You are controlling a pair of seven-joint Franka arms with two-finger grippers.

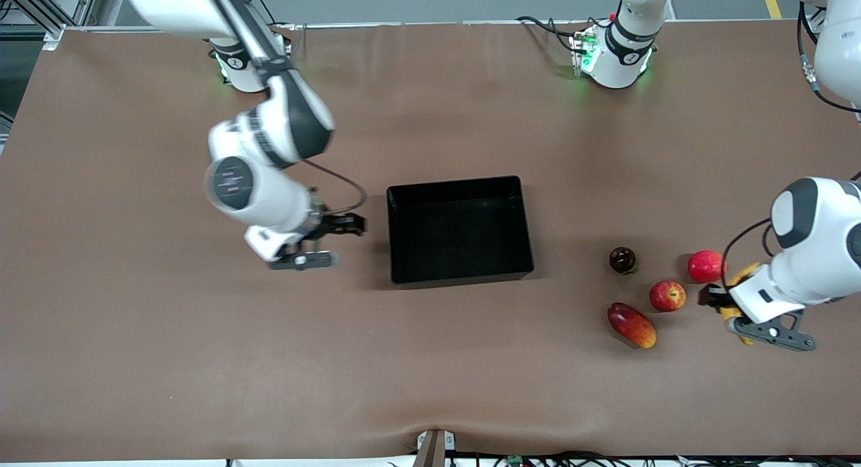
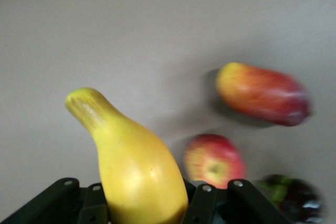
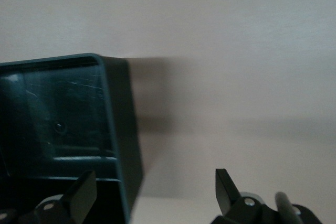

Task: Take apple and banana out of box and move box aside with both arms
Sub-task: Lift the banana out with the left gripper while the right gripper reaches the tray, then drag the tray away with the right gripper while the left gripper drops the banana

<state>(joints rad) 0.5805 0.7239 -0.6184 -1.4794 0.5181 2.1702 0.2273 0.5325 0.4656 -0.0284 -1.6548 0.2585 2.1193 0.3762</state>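
- Fingers of the left gripper (image 1: pixel 718 304) are clamped on the banana (image 2: pixel 134 169), which juts out past them over the counter (image 1: pixel 134 359) at the left arm's end.
- Fingers of the right gripper (image 1: pixel 351 225) stand wide apart with nothing between them, just beside the short wall of the black tray (image 1: pixel 460 229) that faces the right arm's end; in the right wrist view one finger (image 3: pixel 81 195) sits over that wall's rim and the other over bare counter.
- Just beside the held banana lies the streaked red apple (image 1: pixel 667 295), its stem dimple showing in the left wrist view.
- Close by the apple, nearer the front camera, lies the oblong red-and-yellow mango (image 1: pixel 631 325).
- Farther from the camera are a dark maroon round fruit (image 1: pixel 622 260) and a plain red round fruit (image 1: pixel 705 266).
- Black tray rests at mid-counter, nothing inside it, well apart from the cluster of fruit.
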